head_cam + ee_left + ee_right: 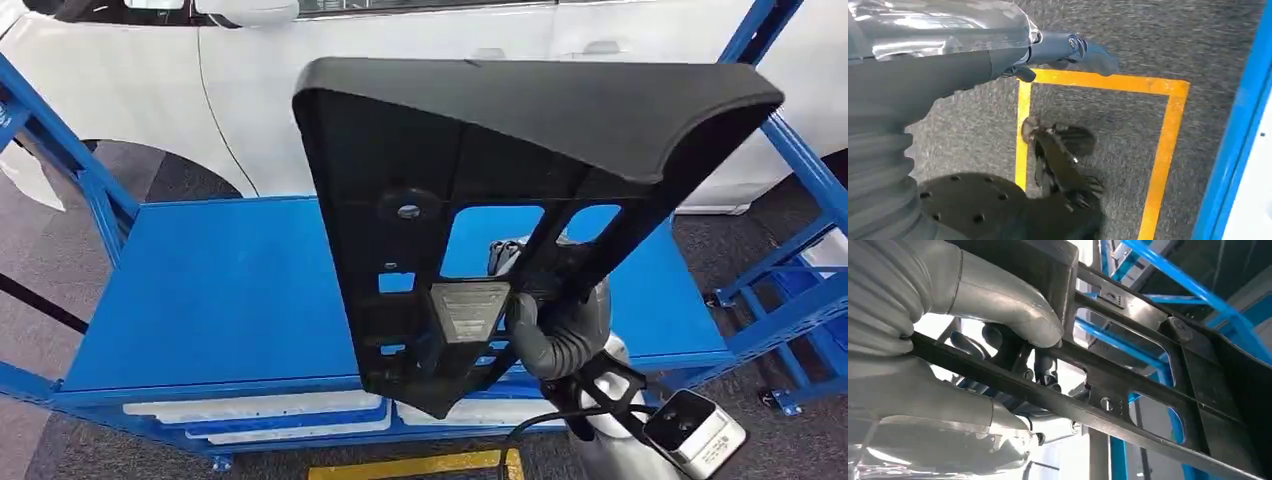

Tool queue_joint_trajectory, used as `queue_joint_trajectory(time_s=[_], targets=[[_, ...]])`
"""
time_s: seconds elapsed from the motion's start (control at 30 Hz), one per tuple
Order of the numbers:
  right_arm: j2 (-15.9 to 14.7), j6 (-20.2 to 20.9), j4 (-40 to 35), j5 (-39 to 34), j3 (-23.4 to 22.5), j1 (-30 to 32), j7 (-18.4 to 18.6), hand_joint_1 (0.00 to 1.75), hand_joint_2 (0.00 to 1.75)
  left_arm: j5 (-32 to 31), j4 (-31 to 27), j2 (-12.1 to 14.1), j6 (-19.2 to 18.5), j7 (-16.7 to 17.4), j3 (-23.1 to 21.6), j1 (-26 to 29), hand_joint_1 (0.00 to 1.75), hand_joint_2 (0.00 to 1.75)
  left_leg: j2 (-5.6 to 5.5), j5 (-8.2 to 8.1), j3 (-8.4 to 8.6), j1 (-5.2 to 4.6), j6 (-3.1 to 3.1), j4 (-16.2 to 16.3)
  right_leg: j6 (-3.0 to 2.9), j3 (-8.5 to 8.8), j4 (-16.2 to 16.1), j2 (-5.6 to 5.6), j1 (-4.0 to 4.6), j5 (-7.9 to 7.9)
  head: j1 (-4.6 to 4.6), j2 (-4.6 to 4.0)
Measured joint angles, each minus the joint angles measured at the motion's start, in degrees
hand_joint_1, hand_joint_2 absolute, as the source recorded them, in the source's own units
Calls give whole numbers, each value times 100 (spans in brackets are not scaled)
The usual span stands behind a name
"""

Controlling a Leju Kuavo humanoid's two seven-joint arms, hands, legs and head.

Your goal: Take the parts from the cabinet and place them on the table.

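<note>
Black plastic, ribbed and pierced with cut-outs, takes up the middle of the head view: a large car trim panel (470, 200) held upright in the air over the blue shelf (220, 290). The right hand (560, 320) grips it low down, grey fingers wrapped through one of the openings around a bar of the panel's frame, just right of a pale label on the part. In the right wrist view the thick grey thumb (1013, 310) presses against the panel's (1158, 375) edge while the darker fingers curl behind a crossbar, so the grasp is firmly closed on the part. The panel's broad end stands highest and tilts toward the right; its narrow end hangs lowest, in front of the shelf's near edge. No part of it touches the shelf top.

White trays (260, 412) sit on the lower level under the near edge. Beyond the shelf stands a white car (300, 90), and blue rack posts (800, 170) rise on the right.

The left hand (1068, 52) hangs over grey carpet marked with yellow tape (1168, 140); its dark fingers are stretched out, apart from each other, holding nothing.
</note>
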Motion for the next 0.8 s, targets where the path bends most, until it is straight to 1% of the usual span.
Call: queue_joint_trajectory(time_s=[0.03, 0.13, 0.17, 0.2, 0.23, 0.27, 0.3, 0.33, 0.37, 0.4, 0.43, 0.47, 0.5, 0.53, 0.57, 0.6, 0.63, 0.67, 0.7, 0.73, 0.77, 0.8], targets=[[-4, -9, -35, -7, 2, -5, 5, 175, 175, 0, 0, -2, -4, 44, 2, -13, 0, 175, -5, 28, -19, -37, 29, -28, 37, -21, 18, 4, 33, 20, 2, 0], [-28, -42, -103, -37, 55, -6, 15, 175, 175, -13, 0, -4, 24, 227, 15, -14, 0, 175, -12, 87, -67, -60, 120, -3, 150, -33, -19, 4, 5, 109, 2, 0], [-52, -70, -127, -66, 59, -11, 22, 175, 175, -17, 0, -13, 57, 327, 24, -1, 0, 175, 2, 168, -101, -10, 167, -65, 193, -57, -7, 16, 31, 117, 2, 0], [-72, -90, -147, -87, 59, -16, 31, 175, 175, -20, 0, -17, 90, 416, 35, -14, 0, 175, 24, 230, -117, -4, 206, -71, 220, -125, 91, 31, -2, -56, 2, 0], [-96, -101, -166, -100, 63, -29, 46, 175, 175, -20, 0, -11, 129, 478, 50, -21, 0, 175, 28, 277, -188, -1, 254, -69, 246, -232, 361, 27, -10, -350, 2, 0], [-116, -101, -177, -113, 68, -37, 63, 175, 175, -17, 0, -11, 170, 544, 59, -22, 0, 175, 29, 325, -256, -3, 257, -67, 281, -390, 813, 24, -28, -682, 4, 0], [-133, -103, -190, -129, 76, -37, 87, 175, 175, -17, 0, -11, 218, 611, 68, -16, 0, 175, 30, 371, -327, -8, 257, -64, 307, -551, 1325, 25, -36, -961, 2, 0], [-149, -103, -197, -140, 81, -37, 103, 175, 175, -17, 0, -11, 260, 667, 83, -11, 0, 175, 31, 414, -393, -10, 252, -58, 324, -651, 1704, 24, -43, -1111, 2, 0], [-171, -103, -204, -157, 81, -37, 118, 175, 175, -17, 0, -11, 295, 726, 101, -7, 0, 175, 31, 457, -457, -10, 244, -52, 331, -634, 1848, 24, -54, -1110, 2, 0], [-186, -103, -208, -173, 81, -38, 127, 175, 175, -22, 0, -11, 336, 786, 105, -5, 0, 175, 30, 492, -508, -10, 234, -47, 333, -482, 1706, 24, -59, -985, 2, 0], [-192, -103, -221, -179, 81, -39, 153, 175, 175, -35, 0, -13, 354, 830, 105, -4, 0, 175, 28, 526, -550, -9, 220, -41, 326, -188, 1319, 23, -63, -785, 2, 0], [-195, -103, -238, -181, 83, -52, 166, 175, 175, -35, 0, -13, 380, 865, 107, -3, 0, 175, 21, 557, -588, -8, 200, -31, 310, 190, 746, 23, -65, -591, 2, 0], [-197, -103, -260, -181, 85, -75, 175, 175, 175, -39, 0, -17, 398, 911, 107, -4, 0, 175, 14, 583, -611, -9, 173, -11, 288, 574, 177, 24, -65, -497, 2, 0], [-197, -103, -285, -184, 85, -102, 193, 175, 175, -44, 0, -17, 418, 944, 107, 0, 0, 175, 5, 606, -657, -41, 138, 3, 249, 747, -154, 31, -27, -614, 2, 0], [-199, -107, -311, -195, 87, -102, 203, 175, 175, -63, 0, -17, 446, 981, 109, 4, 0, 175, 8, 655, -648, -37, 98, -20, 190, 692, -94, 37, -14, -526, -7, 0], [-208, -107, -319, -199, 87, -112, 210, 175, 175, -79, 0, -15, 472, 1031, 109, 4, 0, 175, 8, 688, -650, -34, 64, -16, 176, 681, -134, 37, -6, -525, -4, 0], [-208, -105, -324, -203, 87, -112, 221, 175, 175, -85, 0, -17, 492, 1086, 114, 6, 0, 175, 6, 737, -665, -22, 26, -33, 137, 644, -103, 37, 8, -501, -4, 0], [-212, -103, -333, -203, 87, -109, 230, 175, 175, -92, 0, -15, 518, 1141, 122, 21, 0, 175, 1, 775, -683, -44, -18, -36, 73, 607, -139, 29, -21, -446, -2, 0], [-212, -100, -337, -203, 87, -117, 230, 175, 175, -105, 0, -15, 542, 1180, 136, 37, 0, 175, -1, 661, -728, -3, -30, 31, 12, 571, -158, -11, -40, -374, -2, 0], [-212, -98, -348, -208, 90, -108, 236, 175, 175, -127, 0, -17, 568, 1204, 142, 29, 0, 175, 6, 320, -830, -11, -42, 271, -47, 490, -167, -10, -36, -310, -2, 0], [-212, -92, -352, -210, 90, -96, 243, 175, 175, -147, 0, -24, 573, 1233, 142, 38, 0, 175, 7, -22, -941, -5, -61, 654, -66, 419, -162, -10, -28, -255, -4, 0], [-212, -81, -363, -212, 90, -73, 252, 175, 175, -162, 0, -28, 581, 1252, 142, 42, 0, 175, 7, -331, -1081, -2, -86, 1150, -81, 341, -158, -12, -13, -194, -4, 0]])
